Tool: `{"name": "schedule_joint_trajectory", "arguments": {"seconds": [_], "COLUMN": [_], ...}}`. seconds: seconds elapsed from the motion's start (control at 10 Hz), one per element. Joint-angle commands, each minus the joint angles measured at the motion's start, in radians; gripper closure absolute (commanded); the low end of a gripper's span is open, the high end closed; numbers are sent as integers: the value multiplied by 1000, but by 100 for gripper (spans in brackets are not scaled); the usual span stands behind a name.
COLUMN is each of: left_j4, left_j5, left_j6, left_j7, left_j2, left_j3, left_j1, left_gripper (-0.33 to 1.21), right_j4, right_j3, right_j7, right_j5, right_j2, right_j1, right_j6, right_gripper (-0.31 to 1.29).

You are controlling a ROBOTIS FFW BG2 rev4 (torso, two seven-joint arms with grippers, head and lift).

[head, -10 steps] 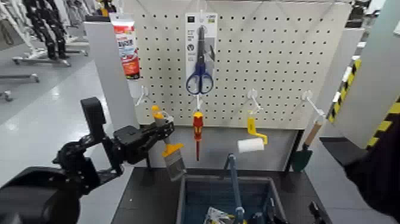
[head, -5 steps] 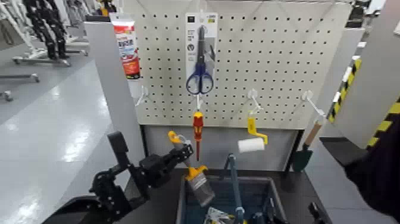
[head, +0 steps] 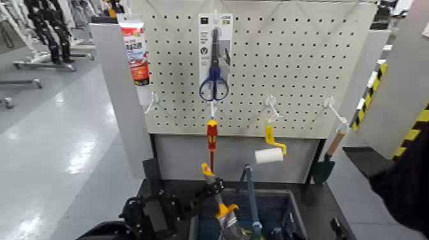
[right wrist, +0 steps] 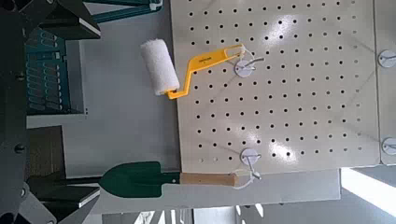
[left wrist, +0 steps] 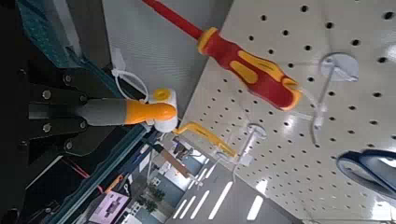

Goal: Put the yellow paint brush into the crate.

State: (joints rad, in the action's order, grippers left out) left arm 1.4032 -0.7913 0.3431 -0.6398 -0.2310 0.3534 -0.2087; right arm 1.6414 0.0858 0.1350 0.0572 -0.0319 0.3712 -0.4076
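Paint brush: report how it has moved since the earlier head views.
The paint brush, held in the left tool, moved down and to the robot's right; its bristles are now over the crate. Nothing was let go. The screwdriver, scissors and roller stayed hanging.

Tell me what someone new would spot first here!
Probably the big blue scissors, hanging high on the board full of holes. Next, maybe the bright red-and-yellow screwdriver hanging just below them. Lower down, the robot's left pincer grips a yellow paint brush over the crate.
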Motion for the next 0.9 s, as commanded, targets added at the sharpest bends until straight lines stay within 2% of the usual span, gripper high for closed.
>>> {"name": "schedule_joint_trajectory", "arguments": {"seconds": [0.1,0.3,0.4,0.7,0.8,0.9], "left_j4": [-32,-41,-41,-38,-32,-6], "left_j5": [-28,-37,-37,-39,-37,-22], "left_j6": [42,80,94,97,99,108], "left_j7": [20,35,40,37,43,68], "left_j2": [-1,-1,-1,1,1,1], "left_j3": [26,38,39,36,33,7], "left_j1": [-5,-6,-8,-6,-6,0], "left_gripper": [111,110,97,14,5,5], "right_j4": [-2,-2,-2,-2,-2,-2], "right_j3": [0,2,2,0,0,0], "right_j7": [0,0,0,0,0,2], "right_j5": [1,3,3,3,4,4], "right_j2": [1,1,1,1,1,1], "right_j1": [0,0,0,0,0,2], "right_j6": [-4,-5,-5,-7,-7,-7], "right_gripper": [13,13,13,13,13,13]}}
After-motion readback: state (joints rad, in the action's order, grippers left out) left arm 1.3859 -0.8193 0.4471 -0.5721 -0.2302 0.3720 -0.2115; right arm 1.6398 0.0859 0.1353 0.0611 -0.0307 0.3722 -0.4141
